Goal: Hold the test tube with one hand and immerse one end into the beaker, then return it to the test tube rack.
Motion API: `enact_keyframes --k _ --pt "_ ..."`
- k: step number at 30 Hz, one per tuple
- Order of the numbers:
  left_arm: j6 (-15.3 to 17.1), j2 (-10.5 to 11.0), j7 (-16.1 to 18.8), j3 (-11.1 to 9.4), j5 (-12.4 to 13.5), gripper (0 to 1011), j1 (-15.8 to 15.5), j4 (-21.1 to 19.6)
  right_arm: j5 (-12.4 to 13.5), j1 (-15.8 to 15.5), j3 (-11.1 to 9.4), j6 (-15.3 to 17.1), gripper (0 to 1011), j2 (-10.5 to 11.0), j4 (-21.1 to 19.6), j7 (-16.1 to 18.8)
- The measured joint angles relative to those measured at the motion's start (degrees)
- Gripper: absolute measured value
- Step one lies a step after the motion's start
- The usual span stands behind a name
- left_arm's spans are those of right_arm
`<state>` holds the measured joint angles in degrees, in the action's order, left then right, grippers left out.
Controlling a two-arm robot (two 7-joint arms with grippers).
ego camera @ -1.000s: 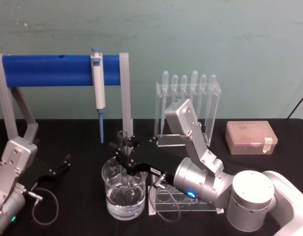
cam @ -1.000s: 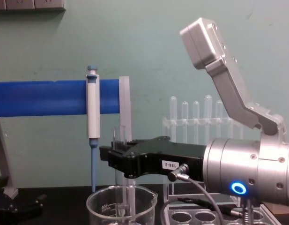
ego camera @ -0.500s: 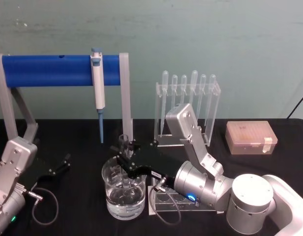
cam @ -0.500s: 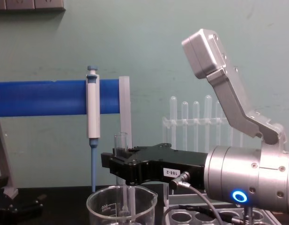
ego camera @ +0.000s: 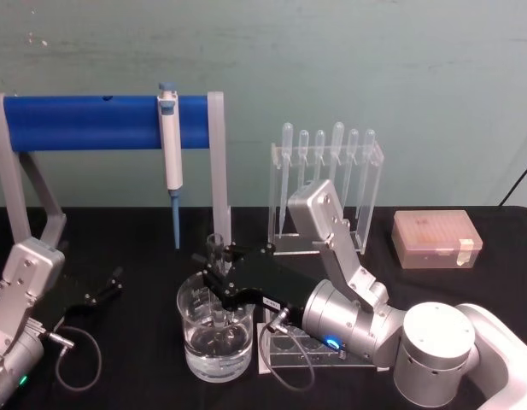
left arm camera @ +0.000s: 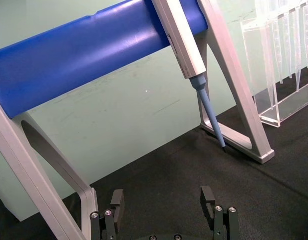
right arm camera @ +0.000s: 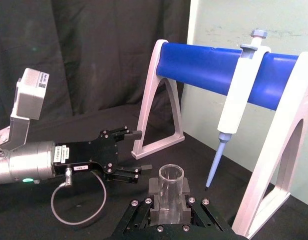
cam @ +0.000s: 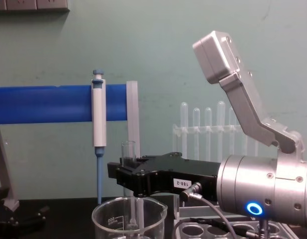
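Test tube (right arm camera: 171, 184) is standing upright in my right claw (ego camera: 215, 272), which is pinching it just below the rim. I'm holding it over the beaker (ego camera: 213, 346), its lower end hanging inside the glass wall; I can't tell whether it's touching the liquid. Just beside the beaker, the clear rack (ego camera: 323, 352) is sitting on the black counter (ego camera: 143, 248). My left claw (left arm camera: 161, 200) is resting spread, well apart on the left.
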<state>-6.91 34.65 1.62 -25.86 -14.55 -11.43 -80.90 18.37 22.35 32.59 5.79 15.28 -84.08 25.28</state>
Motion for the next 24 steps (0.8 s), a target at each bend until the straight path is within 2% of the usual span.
enact_keyframes --k 24 --pt "0.0 0.0 0.0 0.0 0.0 1000 0.0 0.0 0.05 0.06 0.06 0.01 225 0.07 -0.05 -0.01"
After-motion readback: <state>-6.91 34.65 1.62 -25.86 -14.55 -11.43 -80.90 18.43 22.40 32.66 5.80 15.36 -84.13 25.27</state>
